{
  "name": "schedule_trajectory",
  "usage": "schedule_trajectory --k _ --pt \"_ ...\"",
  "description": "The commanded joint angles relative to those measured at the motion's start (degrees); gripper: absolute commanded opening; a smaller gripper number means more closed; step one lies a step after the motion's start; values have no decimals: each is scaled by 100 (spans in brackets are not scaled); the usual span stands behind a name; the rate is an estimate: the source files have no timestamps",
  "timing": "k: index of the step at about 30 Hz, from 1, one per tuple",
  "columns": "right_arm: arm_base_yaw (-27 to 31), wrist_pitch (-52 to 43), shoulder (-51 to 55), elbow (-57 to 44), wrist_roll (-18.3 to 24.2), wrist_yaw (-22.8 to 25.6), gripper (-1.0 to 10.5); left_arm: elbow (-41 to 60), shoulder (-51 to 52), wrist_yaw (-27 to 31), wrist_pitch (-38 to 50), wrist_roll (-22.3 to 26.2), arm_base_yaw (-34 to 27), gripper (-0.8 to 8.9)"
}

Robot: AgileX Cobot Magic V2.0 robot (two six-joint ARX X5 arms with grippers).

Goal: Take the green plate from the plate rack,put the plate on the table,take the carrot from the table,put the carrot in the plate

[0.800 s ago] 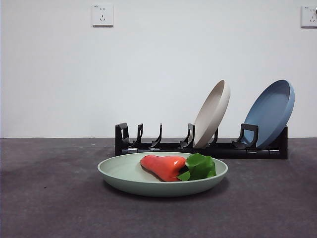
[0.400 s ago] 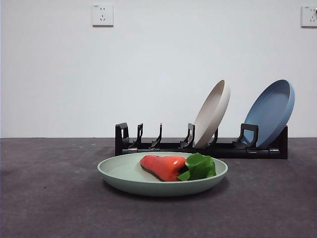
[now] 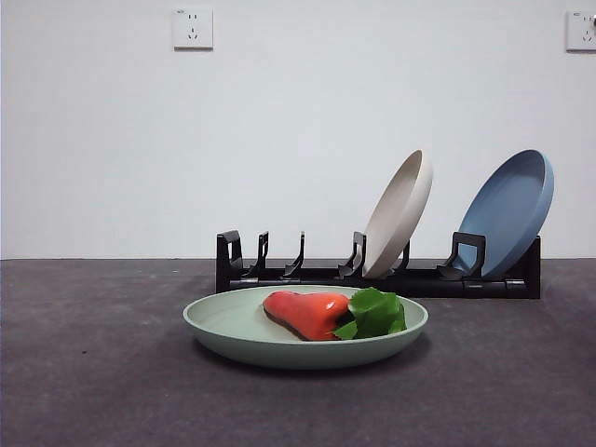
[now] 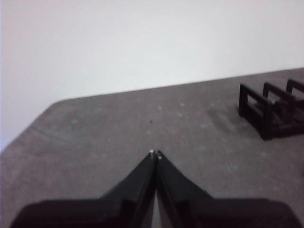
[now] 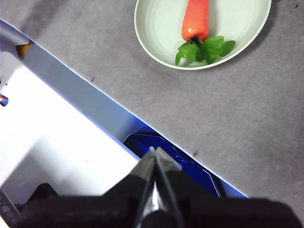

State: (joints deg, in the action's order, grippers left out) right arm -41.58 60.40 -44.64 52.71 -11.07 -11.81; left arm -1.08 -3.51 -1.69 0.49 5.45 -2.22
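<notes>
The green plate (image 3: 242, 333) lies flat on the table (image 3: 93, 372) in front of the plate rack (image 3: 307, 272). The carrot (image 3: 305, 313) rests inside it, its green leaves toward the right. From above, the right wrist view shows the green plate (image 5: 156, 23) with the carrot (image 5: 196, 19) in it. My right gripper (image 5: 155, 151) is shut and empty, high above the table's edge and away from the plate. My left gripper (image 4: 155, 154) is shut and empty over bare table, with one end of the plate rack (image 4: 266, 107) beyond it.
A beige plate (image 3: 400, 212) and a blue plate (image 3: 510, 210) lean upright in the right half of the rack. A white wall with two sockets stands behind. In the right wrist view a white surface and a blue object lie beyond the table's edge.
</notes>
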Motion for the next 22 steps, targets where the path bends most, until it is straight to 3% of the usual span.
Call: schedule_trajectory --k 1,8,22 --pt "-11 -26 9 -4 0 15 1 92 98 9 -247 -116 -20 -4" --pt "-11 -26 9 -4 0 15 1 90 232 -20 -1110 -144 -17 -4" --pt "-11 -24 9 -4 0 15 1 90 269 -9 -1084 -275 -13 -3"
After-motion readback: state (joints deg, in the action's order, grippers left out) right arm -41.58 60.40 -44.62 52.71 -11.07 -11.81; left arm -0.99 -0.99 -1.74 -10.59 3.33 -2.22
